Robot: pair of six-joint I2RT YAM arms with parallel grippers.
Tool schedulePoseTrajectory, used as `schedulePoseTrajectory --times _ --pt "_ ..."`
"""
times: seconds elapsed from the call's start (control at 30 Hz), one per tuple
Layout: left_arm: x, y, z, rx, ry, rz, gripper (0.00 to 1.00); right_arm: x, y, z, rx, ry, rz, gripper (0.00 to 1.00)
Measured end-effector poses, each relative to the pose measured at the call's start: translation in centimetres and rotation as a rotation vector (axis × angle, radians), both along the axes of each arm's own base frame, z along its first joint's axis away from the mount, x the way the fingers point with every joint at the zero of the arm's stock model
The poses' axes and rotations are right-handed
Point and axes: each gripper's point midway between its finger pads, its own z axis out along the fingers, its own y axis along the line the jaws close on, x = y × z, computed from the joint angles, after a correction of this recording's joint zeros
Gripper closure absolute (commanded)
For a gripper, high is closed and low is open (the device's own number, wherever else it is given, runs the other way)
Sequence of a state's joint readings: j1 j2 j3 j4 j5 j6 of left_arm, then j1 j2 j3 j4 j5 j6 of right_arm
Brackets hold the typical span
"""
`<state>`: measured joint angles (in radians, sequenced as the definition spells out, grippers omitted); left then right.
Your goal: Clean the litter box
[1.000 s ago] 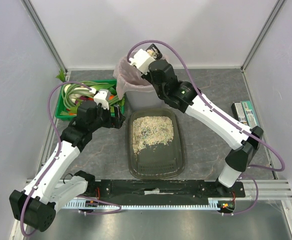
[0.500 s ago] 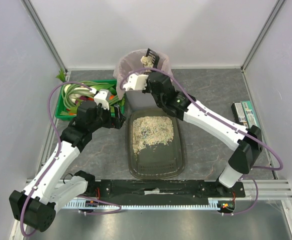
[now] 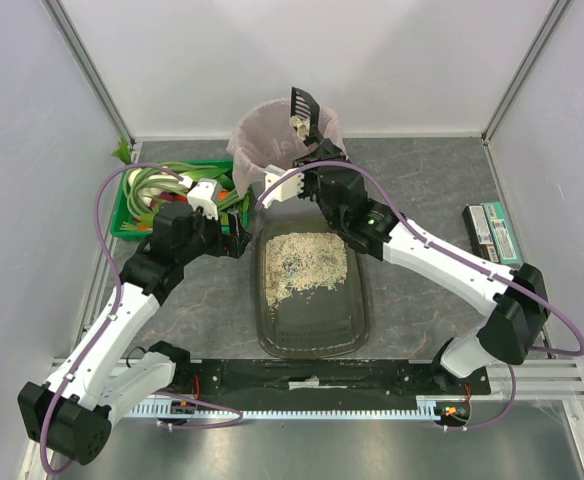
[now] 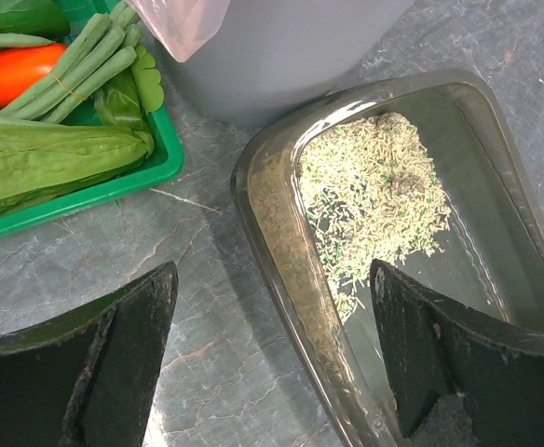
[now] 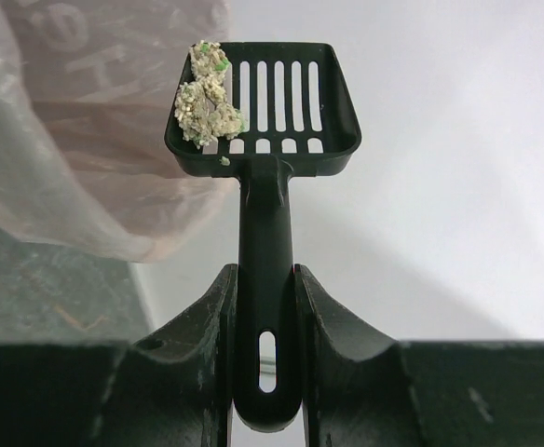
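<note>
Two fingers (image 5: 207, 326) of the right gripper (image 5: 265, 279) are pinching the black scoop (image 5: 265, 200) by its handle, holding its slotted head up at the upper centre of the top view, above the grey bin (image 4: 281, 56) with its pink bag (image 3: 255, 135). A clump (image 5: 207, 102) is sitting in the head's upper-left corner. The left gripper (image 4: 272, 317) is hanging wide open, gripping nothing, well above the table, just left of the litter box (image 3: 312, 330). That box is lying mid-frame, just below the bin, with litter (image 3: 302, 265) lying heaped in its upper half.
</note>
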<state>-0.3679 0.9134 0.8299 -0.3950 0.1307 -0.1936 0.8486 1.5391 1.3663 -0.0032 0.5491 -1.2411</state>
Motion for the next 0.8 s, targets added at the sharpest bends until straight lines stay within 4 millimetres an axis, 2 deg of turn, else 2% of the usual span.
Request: schedulePoseTrajectory --times 0.07,0.17,0.43,0.67,0.8 --pt "0.0 0.0 0.0 0.000 0.000 0.000 0.11 -0.1 0.0 1.2 -0.009 -0.045 0.011 1.00" --pt "0.0 0.0 0.0 0.000 0.000 0.000 0.11 -0.3 -0.2 1.9 -0.034 -0.092 0.026 1.00" --pt "0.0 0.0 0.0 0.000 0.000 0.000 0.11 -0.7 -0.4 -0.1 -0.201 -0.175 0.052 1.00" --pt "0.0 0.0 0.0 0.000 -0.001 0.000 0.11 -1.0 -0.2 0.3 -0.291 -0.299 0.070 1.00" --pt "0.0 0.0 0.1 -0.001 -0.003 0.000 0.11 -1.4 0.2 -1.3 -0.374 -0.360 0.101 1.00"
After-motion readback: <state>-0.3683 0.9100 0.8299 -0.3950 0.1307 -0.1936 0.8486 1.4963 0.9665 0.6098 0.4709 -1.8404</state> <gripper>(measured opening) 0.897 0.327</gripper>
